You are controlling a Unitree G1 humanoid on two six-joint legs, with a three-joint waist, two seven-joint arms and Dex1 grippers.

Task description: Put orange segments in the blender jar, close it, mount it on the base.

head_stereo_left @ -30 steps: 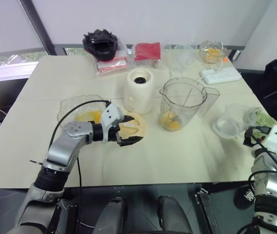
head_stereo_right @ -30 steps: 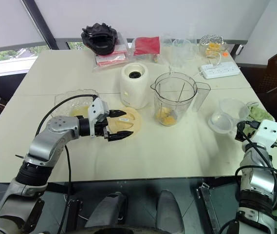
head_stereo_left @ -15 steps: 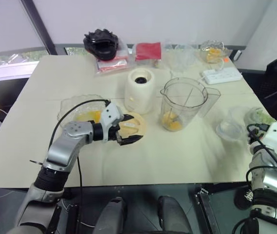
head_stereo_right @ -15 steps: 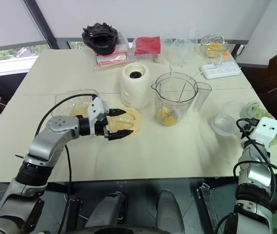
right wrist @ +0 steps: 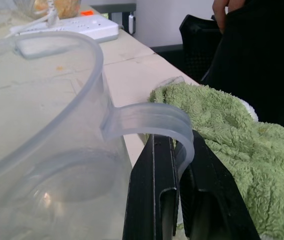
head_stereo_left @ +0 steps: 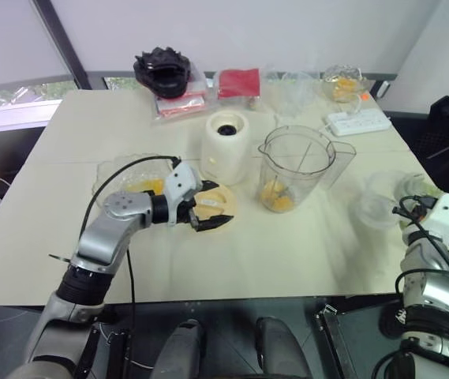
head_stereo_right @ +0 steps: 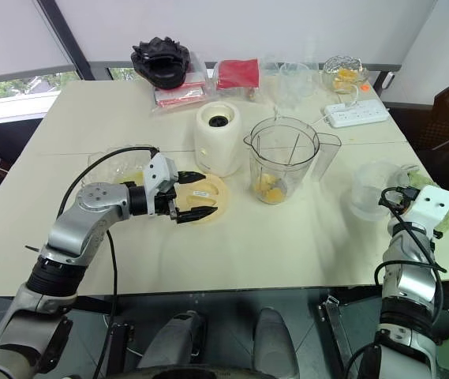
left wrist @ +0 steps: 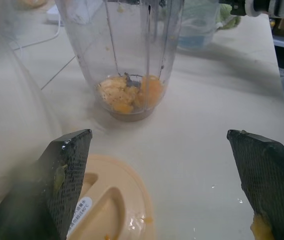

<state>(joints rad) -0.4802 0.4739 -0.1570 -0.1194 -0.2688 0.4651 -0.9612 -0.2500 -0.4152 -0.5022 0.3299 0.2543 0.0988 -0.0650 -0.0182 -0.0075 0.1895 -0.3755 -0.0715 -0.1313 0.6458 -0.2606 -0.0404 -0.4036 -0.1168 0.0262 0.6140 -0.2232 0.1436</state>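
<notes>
We are seeing orange segments (left wrist: 132,92) already lying in the blender jar (head_stereo_left: 297,167) on the counter (head_stereo_left: 287,245) beside the base (head_stereo_left: 226,147), while closing and mounting are remaining. Our left end effector (head_stereo_left: 206,207) is hovering released over the pale-yellow lid (head_stereo_left: 218,207). Our right end effector (right wrist: 175,210), wide a second ago, is now clenching the tab of a clear tub (right wrist: 42,150).

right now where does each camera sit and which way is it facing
Head pair: on the head, facing forward and down at the table; both arms show.
Left wrist: along the open left end effector over the lid, toward the blender jar.
Right wrist: along the right end effector, shut on the clear tub.
Shared: the blender jar shows in head and left wrist views.
</notes>
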